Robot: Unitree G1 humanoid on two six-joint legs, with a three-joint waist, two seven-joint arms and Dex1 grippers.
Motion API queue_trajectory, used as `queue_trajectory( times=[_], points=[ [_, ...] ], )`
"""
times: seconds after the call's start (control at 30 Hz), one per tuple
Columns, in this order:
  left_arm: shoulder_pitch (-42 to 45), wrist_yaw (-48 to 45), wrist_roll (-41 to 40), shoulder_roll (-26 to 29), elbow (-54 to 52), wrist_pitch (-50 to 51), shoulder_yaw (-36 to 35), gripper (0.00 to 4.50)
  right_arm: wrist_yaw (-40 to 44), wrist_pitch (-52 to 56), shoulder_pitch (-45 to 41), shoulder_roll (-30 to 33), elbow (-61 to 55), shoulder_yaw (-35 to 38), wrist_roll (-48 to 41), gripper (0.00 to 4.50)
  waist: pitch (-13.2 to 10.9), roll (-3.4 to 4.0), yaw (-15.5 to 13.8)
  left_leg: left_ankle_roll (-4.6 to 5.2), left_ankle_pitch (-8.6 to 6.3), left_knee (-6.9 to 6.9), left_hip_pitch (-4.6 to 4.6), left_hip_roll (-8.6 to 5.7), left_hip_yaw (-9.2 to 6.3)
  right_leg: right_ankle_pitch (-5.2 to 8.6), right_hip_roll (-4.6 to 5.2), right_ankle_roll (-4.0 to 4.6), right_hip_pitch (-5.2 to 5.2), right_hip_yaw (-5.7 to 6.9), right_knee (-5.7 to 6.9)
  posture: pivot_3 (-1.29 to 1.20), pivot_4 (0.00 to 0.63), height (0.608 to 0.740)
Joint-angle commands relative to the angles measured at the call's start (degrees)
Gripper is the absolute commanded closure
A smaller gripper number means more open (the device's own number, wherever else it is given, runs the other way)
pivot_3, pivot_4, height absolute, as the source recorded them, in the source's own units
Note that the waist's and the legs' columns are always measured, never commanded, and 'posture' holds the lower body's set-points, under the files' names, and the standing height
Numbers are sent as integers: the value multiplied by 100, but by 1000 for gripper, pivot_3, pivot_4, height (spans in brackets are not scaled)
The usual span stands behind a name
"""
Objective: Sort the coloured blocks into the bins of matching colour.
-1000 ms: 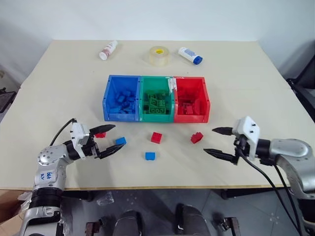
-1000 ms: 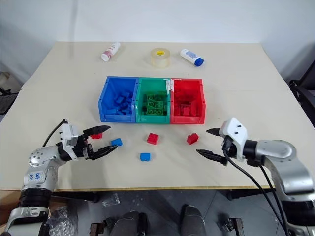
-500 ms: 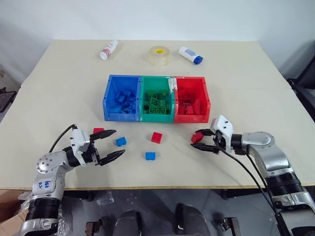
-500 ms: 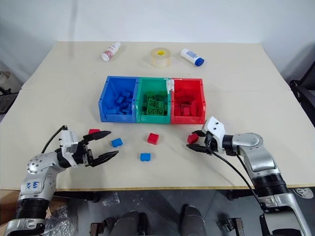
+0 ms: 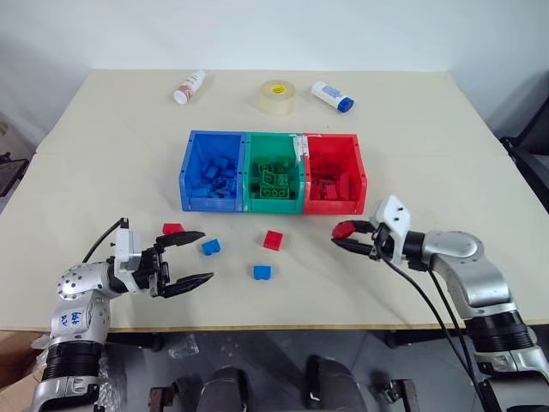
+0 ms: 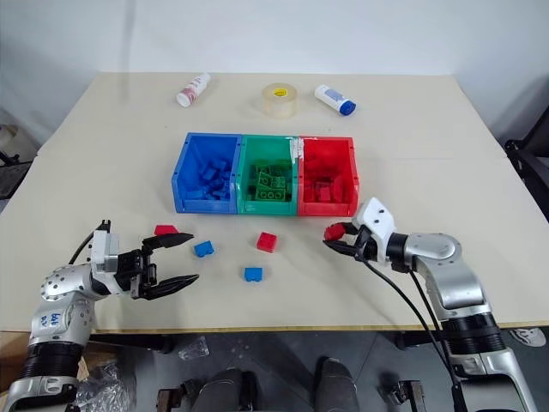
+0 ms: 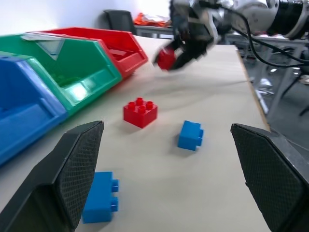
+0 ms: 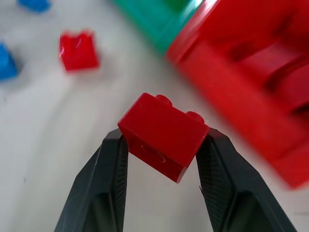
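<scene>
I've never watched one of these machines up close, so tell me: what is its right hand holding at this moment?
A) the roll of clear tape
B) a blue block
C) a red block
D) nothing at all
C: the right hand has its two black fingers shut on a red block, lifted off the table just in front of the red bin.

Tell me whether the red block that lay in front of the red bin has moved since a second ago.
Yes. The red block has left the table, now gripped by the right end effector, slightly closer to the red bin.
</scene>
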State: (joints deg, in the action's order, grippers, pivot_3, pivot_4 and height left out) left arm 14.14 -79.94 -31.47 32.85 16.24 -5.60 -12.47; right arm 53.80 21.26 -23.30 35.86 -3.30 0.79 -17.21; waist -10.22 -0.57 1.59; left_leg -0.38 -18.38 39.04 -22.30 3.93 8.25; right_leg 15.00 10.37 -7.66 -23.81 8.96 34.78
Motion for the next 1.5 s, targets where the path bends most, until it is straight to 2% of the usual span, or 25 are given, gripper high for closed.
queue_trajectory(
  times=[0.03, 0.17, 0.33, 0.47, 0.6, 0.63, 0.77, 0.93, 1.13, 1.3, 1.5],
  points=[
    [141, -117, -68, 32, 81, -58, -47, 0, -377, 148, -306, -3, -420, 405, -212, 2876, 0, 0, 8, 0, 0, 0, 0, 0, 0, 0, 0, 0, 0, 0, 2, 0, 150, 740],
    [264, -169, -22, -27, 223, -87, -2, 0, -568, -34, -1054, -103, 190, 296, -39, 2876, 0, 0, 27, 0, 0, -1, 1, 0, 2, 0, 0, 0, -2, -1, 2, 0, 150, 740],
    [527, -153, 90, -110, 513, -190, 80, 0, -718, -875, -2381, -509, 2187, -118, 592, 2876, 0, 1, 47, 0, 0, 0, 1, 0, 7, 0, 0, 0, -2, -3, 3, 0, 150, 740],
    [554, -119, 124, -162, 553, -256, 94, 0, -872, -1476, -3036, -818, 3527, -234, 920, 1549, 0, 1, 60, 0, 1, -8, -2, 0, 6, 0, -1, 0, -6, 0, 2, 0, 150, 740],
    [508, -108, 116, -165, 519, -280, 78, 0, -765, -1786, -3240, -930, 3969, -274, 1024, 206, -2, 3, 56, 1, 0, -8, -7, -2, 8, 0, 0, -1, -6, 1, -5, 0, 150, 740],
    [503, -100, 111, -160, 519, -285, 69, 0, -735, -1818, -3265, -939, 4002, -273, 1030, 19, -2, 3, 62, 1, 0, -8, -7, -2, 8, 0, 0, -2, -6, 0, -6, 0, 150, 740],
    [504, -100, 106, -147, 541, -293, 62, 0, -550, -1829, -3194, -865, 3850, -238, 1008, 19, -3, 4, 107, -1, 1, -4, -5, -2, 8, 0, 0, -2, -5, -1, 2, 0, 150, 740],
    [604, -147, 119, -167, 661, -314, 101, 0, -58, -1647, -2632, -634, 2847, -155, 732, 19, -3, 4, 145, -2, 2, -3, -3, -1, 6, 0, 0, -2, -5, -2, 7, 0, 150, 740],
    [833, -224, 164, -175, 956, -374, 147, 0, 811, -979, -980, 150, 545, 127, -132, 19, -3, 4, 41, 0, 1, -4, -6, -2, 5, -1, 0, -3, -4, 0, -3, 0, 150, 740],
    [959, -272, 197, -167, 1137, -402, 136, 0, 1266, -342, 627, 1082, -907, 827, -860, 19, -3, 4, -17, 1, 0, 2, -5, -2, 2, -1, 0, -3, -1, 0, -4, 0, 150, 740],
    [1001, -323, 223, -132, 1246, -407, 96, 0, 1471, -51, 2053, 1802, -1469, 1813, -1102, 19, -2, 3, -1, 3, -2, 3, 0, -1, 0, -2, 1, -4, 7, 1, -8, 0, 150, 740]
  ],
)
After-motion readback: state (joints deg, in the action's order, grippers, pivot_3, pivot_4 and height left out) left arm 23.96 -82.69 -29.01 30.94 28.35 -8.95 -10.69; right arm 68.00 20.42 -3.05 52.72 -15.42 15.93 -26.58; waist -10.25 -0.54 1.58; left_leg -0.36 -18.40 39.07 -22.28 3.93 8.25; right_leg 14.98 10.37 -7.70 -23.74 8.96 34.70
